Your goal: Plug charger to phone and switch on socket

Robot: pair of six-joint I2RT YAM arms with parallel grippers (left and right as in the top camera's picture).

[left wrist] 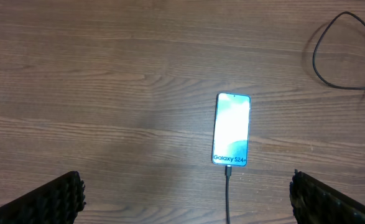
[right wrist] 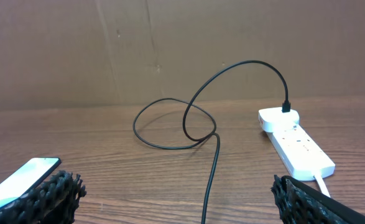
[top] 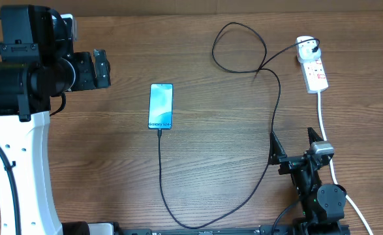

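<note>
The phone [top: 160, 106] lies flat mid-table with its blue-teal screen lit. It also shows in the left wrist view [left wrist: 232, 129] and at the lower left of the right wrist view [right wrist: 19, 178]. The charger's black cable [top: 275, 111] has its tip in the phone's bottom edge [left wrist: 228, 170]. It runs toward the front, loops back and ends at the white adapter [top: 306, 47], which sits in the socket [top: 316, 73], also seen in the right wrist view [right wrist: 297, 147]. My left gripper [top: 102, 68] is open and empty, left of the phone. My right gripper [top: 294, 145] is open and empty, in front of the socket.
The socket's thick white cord [top: 327, 134] runs toward the front right, past the right arm. The cable forms a loose loop [top: 238, 47] at the back, also visible in the right wrist view [right wrist: 170, 124]. A brown cardboard wall [right wrist: 170, 43] stands behind the table.
</note>
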